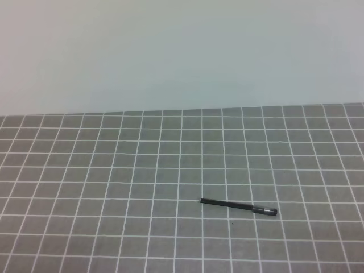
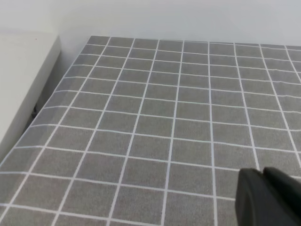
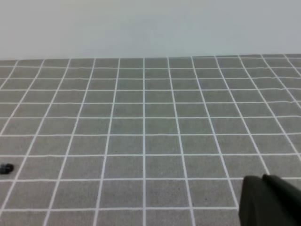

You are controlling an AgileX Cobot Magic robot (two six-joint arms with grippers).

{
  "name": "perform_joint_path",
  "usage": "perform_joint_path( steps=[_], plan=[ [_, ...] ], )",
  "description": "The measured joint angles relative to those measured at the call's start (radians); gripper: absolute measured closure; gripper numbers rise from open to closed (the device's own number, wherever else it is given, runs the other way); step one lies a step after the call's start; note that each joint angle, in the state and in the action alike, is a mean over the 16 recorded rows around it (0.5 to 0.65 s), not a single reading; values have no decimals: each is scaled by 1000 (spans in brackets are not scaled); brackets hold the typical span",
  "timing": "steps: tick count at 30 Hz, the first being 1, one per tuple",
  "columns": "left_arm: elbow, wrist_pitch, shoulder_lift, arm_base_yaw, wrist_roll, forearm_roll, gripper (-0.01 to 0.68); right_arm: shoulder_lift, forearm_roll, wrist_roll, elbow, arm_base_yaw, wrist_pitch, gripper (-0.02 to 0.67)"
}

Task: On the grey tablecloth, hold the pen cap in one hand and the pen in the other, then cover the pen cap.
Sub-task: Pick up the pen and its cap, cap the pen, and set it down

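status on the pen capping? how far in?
Done: nothing visible. The pen lies alone on the grey tablecloth. In hand: nothing; the left claw and right claw are shut and empty. Left: grasp pen and cap, then join them. No separate cap is clearly identifiable.

You see a plain pale wall [image 1: 182, 51] behind the bench's far edge, evenly lit. At the far left, a white ledge [image 2: 21, 80] stands beside the bench.

The grey tablecloth [image 1: 114, 170] lay flat, its white grid running to the wall. On it rested the pen [image 1: 238, 206], alone, lying nearly level, right of centre.
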State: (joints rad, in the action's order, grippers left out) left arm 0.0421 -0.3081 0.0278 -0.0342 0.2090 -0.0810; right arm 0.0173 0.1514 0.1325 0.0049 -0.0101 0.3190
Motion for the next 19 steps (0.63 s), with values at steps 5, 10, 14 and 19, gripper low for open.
perform_joint_path(
  steps=[5,10,14,19],
  plan=[
    [0,3,0,0,0,23,673,0,0,0,0,0,0,651],
    [0,6,0,0,-9,63,673,0,0,0,0,0,0,651],
    [0,8,0,0,-22,90,673,-1,0,0,0,0,0,651],
    [0,7,0,0,-34,125,673,0,0,0,0,0,0,651]
  ],
)
